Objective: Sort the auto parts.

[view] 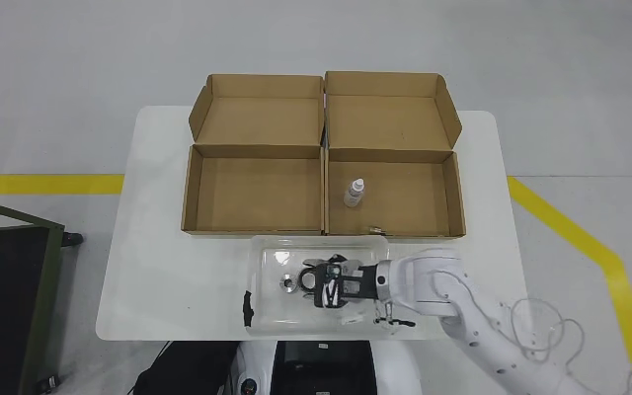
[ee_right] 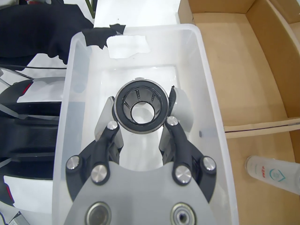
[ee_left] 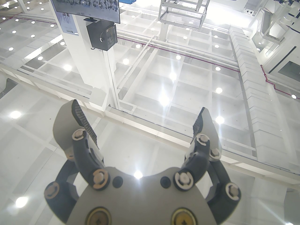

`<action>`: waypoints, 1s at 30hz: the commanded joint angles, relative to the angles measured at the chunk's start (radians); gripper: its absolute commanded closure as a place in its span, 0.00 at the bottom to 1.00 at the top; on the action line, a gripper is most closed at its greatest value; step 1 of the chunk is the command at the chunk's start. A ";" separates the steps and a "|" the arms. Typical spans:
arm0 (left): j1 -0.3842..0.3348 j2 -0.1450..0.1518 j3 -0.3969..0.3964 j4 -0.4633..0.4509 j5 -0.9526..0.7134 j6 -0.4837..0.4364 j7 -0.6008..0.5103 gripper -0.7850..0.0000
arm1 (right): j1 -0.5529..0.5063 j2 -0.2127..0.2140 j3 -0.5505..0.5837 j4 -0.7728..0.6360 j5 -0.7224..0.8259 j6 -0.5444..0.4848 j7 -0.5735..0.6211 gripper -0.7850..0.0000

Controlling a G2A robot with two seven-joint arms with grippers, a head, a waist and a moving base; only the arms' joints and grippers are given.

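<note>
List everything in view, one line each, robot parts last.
table: 1, white, under everything
left box: 1, brown cardboard, open, far side of table
right box: 1, brown cardboard, open, touching the left box
bottle: 1, clear with white cap, upright in right box
bin: 1, clear plastic, near edge of table, in front of the boxes
tape: 1 piece, black, on the bin's rim
bearing: 1, black and metal, hollow, in the bin between the right tool's fingers
right tool: 1, grey and black, inside the bin, shut on the bearing
left tool: 1, grey and black, open, pointing at the ceiling, holding nothing
</note>
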 commanded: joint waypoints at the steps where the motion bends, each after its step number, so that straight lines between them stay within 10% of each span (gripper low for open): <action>1: 0.000 0.000 0.000 0.000 0.000 0.000 0.000 0.00 | -0.011 0.004 0.022 -0.015 0.014 -0.004 -0.015 1.00; 30: 0.000 0.000 0.000 0.000 0.000 0.000 0.000 0.00 | 0.023 0.009 0.194 -0.135 0.153 -0.034 -0.332 1.00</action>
